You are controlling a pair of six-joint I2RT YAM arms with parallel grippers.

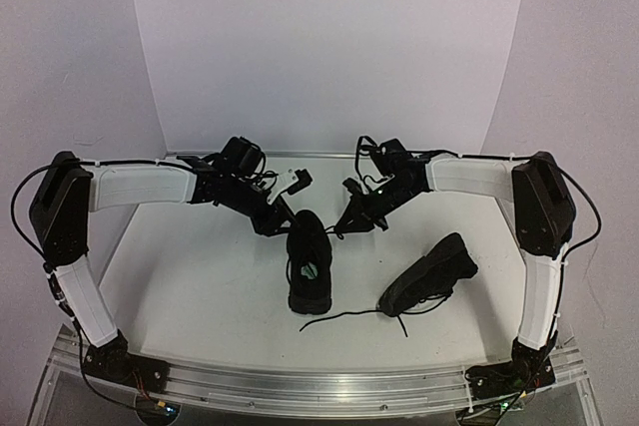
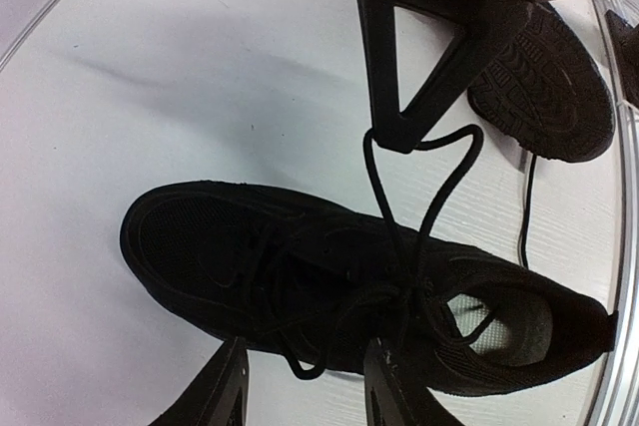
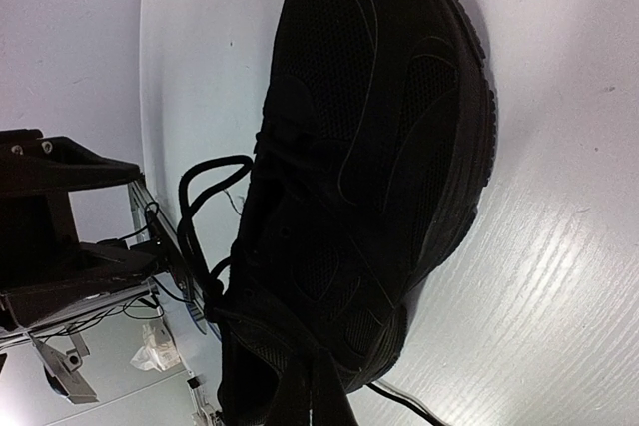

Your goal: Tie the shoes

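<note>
Right gripper (image 2: 399,135), clenched on lace loop (image 2: 454,185) at upper centre, holds it taut off the shoe (image 2: 230,256) lying mid-frame, seemingly so left gripper (image 2: 305,388), jaws parted at bottom edge, can take it.

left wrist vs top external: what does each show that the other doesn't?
Left wrist only: the lace loop pinched in the right gripper, and the sole tread of the tipped shoe. Top external only: the left arm and right arm whole, plus that shoe's upper. Both: the upright shoe with its pale insole label.
</note>
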